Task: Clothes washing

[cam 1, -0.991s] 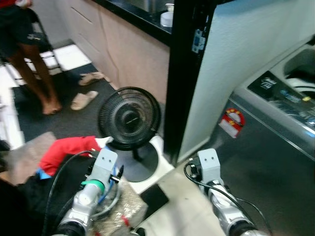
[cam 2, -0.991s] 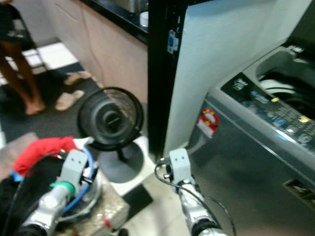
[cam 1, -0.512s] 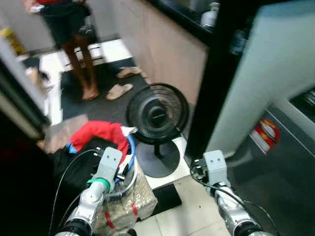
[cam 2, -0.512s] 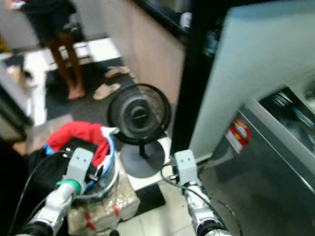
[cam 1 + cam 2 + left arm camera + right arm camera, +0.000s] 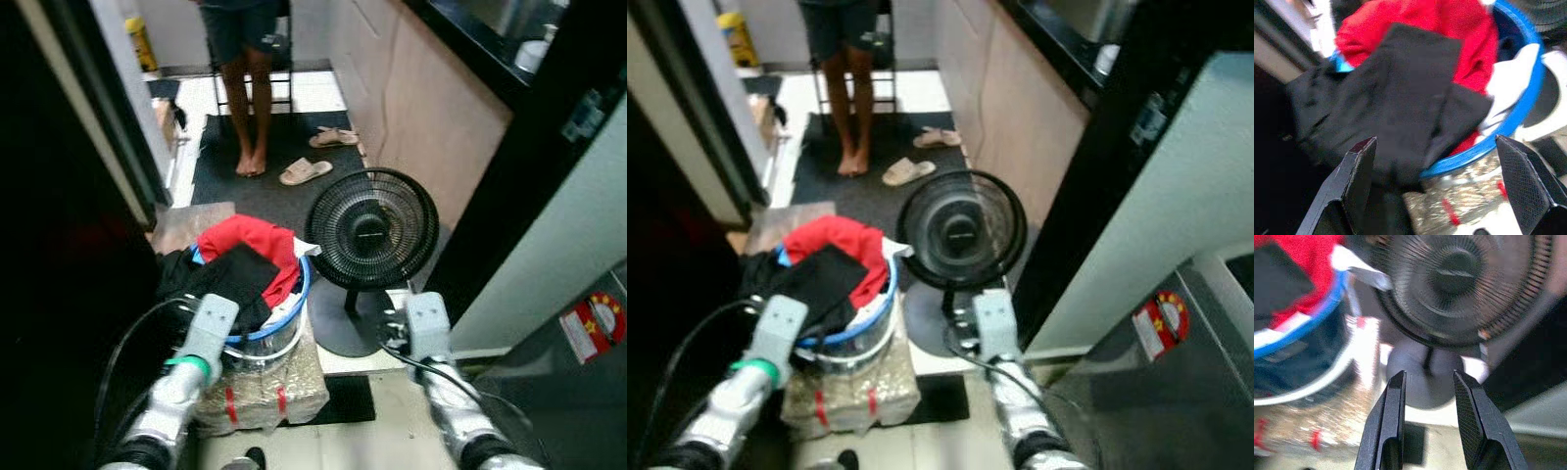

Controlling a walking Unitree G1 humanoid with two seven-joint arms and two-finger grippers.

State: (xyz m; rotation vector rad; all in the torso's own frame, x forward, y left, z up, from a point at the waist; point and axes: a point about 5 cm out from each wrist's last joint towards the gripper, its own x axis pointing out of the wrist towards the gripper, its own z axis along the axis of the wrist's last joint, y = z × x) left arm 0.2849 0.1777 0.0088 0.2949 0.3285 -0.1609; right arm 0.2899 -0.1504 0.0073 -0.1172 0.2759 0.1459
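Observation:
A round laundry basket with a blue rim (image 5: 294,294) stands on a silvery wrapped block (image 5: 284,382) on the floor. A red garment (image 5: 245,238) and a black garment (image 5: 230,279) are heaped in it. My left gripper (image 5: 1436,142) hovers over the black garment (image 5: 1396,98), open wide and holding nothing. My right gripper (image 5: 1429,377) is open and empty, pointing at the base of a black fan (image 5: 1464,284). A corner of the grey washing machine with a red sticker (image 5: 593,318) shows at the lower right.
The black floor fan (image 5: 372,230) stands right beside the basket. A person's bare legs (image 5: 250,117) stand on a dark mat further off, with slippers (image 5: 306,171) nearby. A dark door panel (image 5: 59,245) closes the left side; cabinets (image 5: 431,108) line the right.
The camera has swung left: the washing machine has slid almost out of view, and the basket, fan and person now sit near the middle. Both arms have swung round with the camera.

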